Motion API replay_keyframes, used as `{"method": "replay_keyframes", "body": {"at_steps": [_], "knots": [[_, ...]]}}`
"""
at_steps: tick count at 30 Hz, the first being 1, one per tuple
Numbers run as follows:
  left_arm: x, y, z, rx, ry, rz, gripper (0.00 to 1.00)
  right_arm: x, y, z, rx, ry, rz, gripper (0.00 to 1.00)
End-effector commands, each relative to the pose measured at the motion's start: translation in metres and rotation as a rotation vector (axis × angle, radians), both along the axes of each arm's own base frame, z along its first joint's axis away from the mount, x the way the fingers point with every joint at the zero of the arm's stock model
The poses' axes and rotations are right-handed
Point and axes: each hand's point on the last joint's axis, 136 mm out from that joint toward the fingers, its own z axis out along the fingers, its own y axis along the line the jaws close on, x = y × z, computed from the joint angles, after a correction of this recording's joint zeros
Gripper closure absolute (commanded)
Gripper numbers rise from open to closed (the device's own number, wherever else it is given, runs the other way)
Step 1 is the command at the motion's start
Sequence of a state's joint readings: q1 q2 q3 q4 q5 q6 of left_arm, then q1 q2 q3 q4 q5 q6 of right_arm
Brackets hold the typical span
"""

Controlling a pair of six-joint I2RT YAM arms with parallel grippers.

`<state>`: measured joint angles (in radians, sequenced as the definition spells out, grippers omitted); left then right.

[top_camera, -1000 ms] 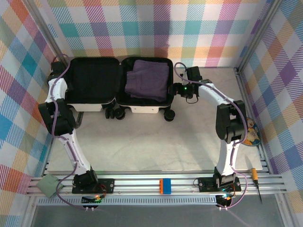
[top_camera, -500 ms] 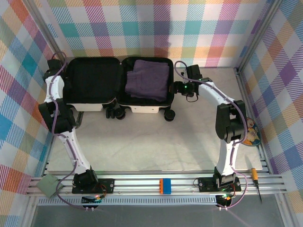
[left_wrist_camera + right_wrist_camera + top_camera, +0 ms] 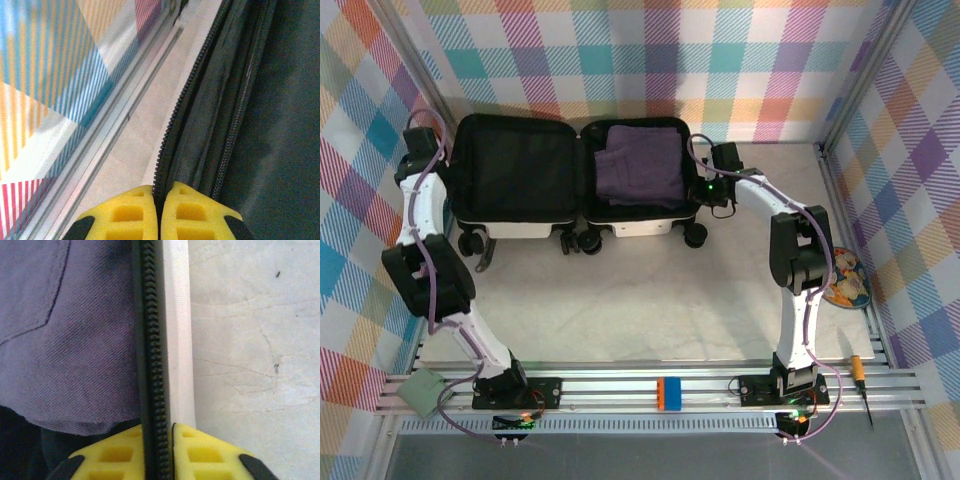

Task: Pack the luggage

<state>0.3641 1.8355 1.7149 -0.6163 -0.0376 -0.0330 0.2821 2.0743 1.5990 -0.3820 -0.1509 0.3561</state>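
- The open luggage (image 3: 570,185) is stretching across the back of the worktop (image 3: 650,300), leaving little room before the back wall (image 3: 650,60).
- The left end effector (image 3: 159,200) is pinching the left rim, working in a narrow strip beside the metal rail (image 3: 115,125).
- The right end effector (image 3: 157,440) is gripping the right rim, with bare worktop lying open beside it.
- A purple garment (image 3: 640,165) is filling the right half.
- Wheels (image 3: 585,240) are sticking out in front, and beyond them a broad bare stretch is lying between the arms.

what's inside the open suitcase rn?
Right half of the white hard-shell suitcase: a folded purple garment. Left half: bare black lining. Anything under the garment is covered.
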Motion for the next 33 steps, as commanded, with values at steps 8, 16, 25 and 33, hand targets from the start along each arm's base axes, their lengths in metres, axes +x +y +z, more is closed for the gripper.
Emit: {"method": "replay_keyframes", "body": {"at_steps": [8, 16, 25, 33], "knots": [[-0.017, -0.131, 0.192, -0.169, -0.540, -0.237, 1.00, -0.072, 0.075, 0.015, 0.098, -0.012, 0.198, 0.95], [-0.032, -0.225, 0.250, -0.268, -0.617, -0.412, 1.00, -0.092, 0.095, 0.017, 0.110, -0.013, 0.237, 0.95], [-0.029, -0.347, 0.262, -0.336, -0.626, -0.621, 1.00, -0.090, 0.094, 0.017, 0.098, -0.022, 0.234, 0.88], [-0.024, -0.433, 0.256, -0.377, -0.613, -0.795, 0.78, -0.082, 0.068, 0.017, 0.124, -0.024, 0.183, 0.68]]}}
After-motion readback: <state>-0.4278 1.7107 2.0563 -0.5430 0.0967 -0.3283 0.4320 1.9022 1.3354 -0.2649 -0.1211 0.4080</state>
